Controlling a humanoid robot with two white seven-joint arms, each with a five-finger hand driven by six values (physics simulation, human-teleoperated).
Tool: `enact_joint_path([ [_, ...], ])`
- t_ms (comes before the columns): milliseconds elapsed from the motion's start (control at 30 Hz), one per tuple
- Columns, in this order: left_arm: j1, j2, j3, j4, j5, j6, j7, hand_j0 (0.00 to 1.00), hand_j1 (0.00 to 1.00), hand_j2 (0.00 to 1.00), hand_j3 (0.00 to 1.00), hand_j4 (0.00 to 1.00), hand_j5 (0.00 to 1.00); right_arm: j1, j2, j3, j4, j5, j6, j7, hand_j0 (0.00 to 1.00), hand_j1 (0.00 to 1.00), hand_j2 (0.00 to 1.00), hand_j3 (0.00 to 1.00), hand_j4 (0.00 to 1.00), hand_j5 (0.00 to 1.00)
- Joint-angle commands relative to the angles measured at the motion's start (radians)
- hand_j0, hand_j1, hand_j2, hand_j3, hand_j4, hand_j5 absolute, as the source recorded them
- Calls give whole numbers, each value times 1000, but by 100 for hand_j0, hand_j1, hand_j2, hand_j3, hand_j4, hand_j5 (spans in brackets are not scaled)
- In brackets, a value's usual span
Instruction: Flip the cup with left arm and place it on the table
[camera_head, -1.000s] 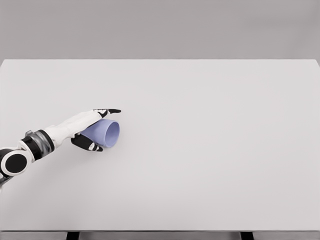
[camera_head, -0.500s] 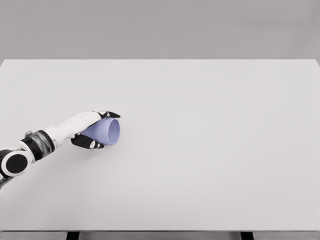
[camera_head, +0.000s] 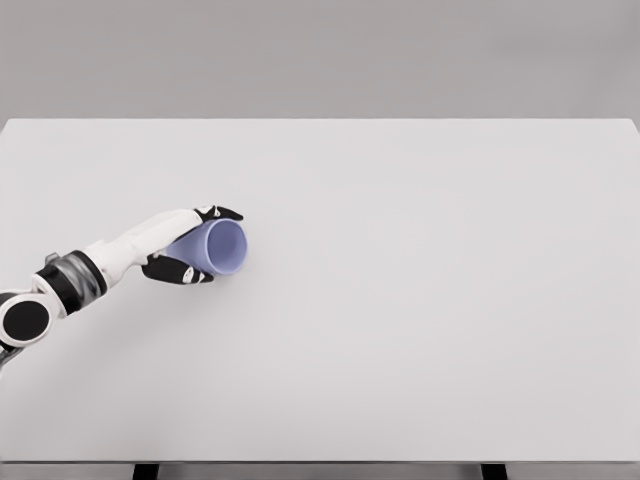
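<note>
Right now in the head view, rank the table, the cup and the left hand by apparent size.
1. Table, by far.
2. Cup and left hand: too alike to rank, since the hand wraps the cup and partly hides it.

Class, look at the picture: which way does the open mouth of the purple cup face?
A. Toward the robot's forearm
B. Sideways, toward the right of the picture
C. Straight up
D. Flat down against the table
B: the cup lies tilted on its side in the left hand, and its round rim and hollow inside show on the right, away from the forearm.
</note>
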Motion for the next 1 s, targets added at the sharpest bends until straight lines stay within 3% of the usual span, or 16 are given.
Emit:
enact_joint_path([
  [0, 0, 0, 6, -2, 17, -1, 2, 83, 83, 83, 83, 83, 83, 0, 0, 0, 0, 0, 0, 0, 100, 100, 100, 100, 100, 100],
  [433, -3, 8, 44, -19, 131, -1, 3, 84, 84, 84, 84, 84, 84, 0, 0, 0, 0, 0, 0, 0, 100, 100, 100, 100, 100, 100],
  [967, 9, 0, 53, -19, 200, -1, 3, 87, 87, 87, 87, 87, 87, 0, 0, 0, 0, 0, 0, 0, 100, 100, 100, 100, 100, 100],
])
